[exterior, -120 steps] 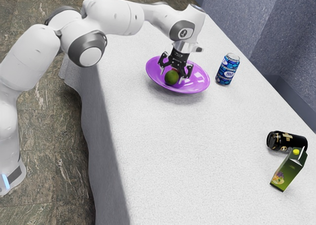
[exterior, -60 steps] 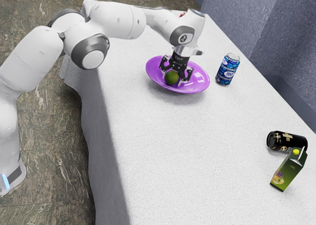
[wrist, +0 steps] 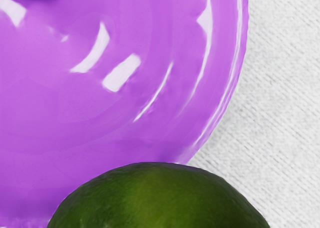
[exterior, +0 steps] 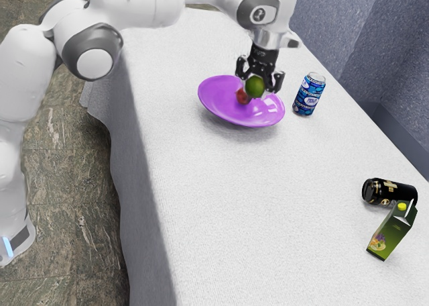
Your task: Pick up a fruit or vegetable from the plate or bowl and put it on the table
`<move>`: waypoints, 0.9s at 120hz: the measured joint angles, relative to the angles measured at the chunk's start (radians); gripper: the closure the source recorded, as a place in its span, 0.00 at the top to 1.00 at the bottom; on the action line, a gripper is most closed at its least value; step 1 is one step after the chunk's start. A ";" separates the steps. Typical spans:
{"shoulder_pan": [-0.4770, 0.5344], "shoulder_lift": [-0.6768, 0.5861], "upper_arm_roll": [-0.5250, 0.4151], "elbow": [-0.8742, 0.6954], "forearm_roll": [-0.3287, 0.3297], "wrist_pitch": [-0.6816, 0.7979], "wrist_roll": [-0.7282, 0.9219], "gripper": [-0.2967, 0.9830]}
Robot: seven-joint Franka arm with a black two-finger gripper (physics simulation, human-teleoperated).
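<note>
Purple plate (exterior: 218, 105), dark green fruit (exterior: 255, 86)

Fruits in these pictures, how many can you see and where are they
2. A green fruit is up in my gripper, and a red fruit sits on the purple plate. More could be hidden behind the green one.

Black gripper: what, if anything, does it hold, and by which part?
The gripper holds the round green fruit by its sides, above the purple plate.
</note>
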 joint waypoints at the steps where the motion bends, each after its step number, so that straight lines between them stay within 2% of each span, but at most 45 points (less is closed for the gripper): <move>1: -0.020 -0.002 0.000 -0.001 0.001 -0.002 -0.001 0.46; 8: -0.112 -0.002 -0.008 -0.003 0.006 -0.009 -0.009 0.45; 18: -0.149 0.051 -0.018 0.049 0.011 -0.014 -0.019 0.45; 26: -0.154 0.103 -0.020 0.105 0.012 -0.017 -0.025 0.45; 37: -0.154 0.123 -0.023 0.121 -0.008 -0.009 -0.033 0.61; 54: -0.153 0.129 -0.023 0.123 -0.031 0.005 -0.042 0.71; 78: -0.155 0.121 -0.044 0.121 -0.013 0.020 0.008 0.75; 108: -0.147 0.131 -0.059 0.109 -0.103 0.063 0.099 0.77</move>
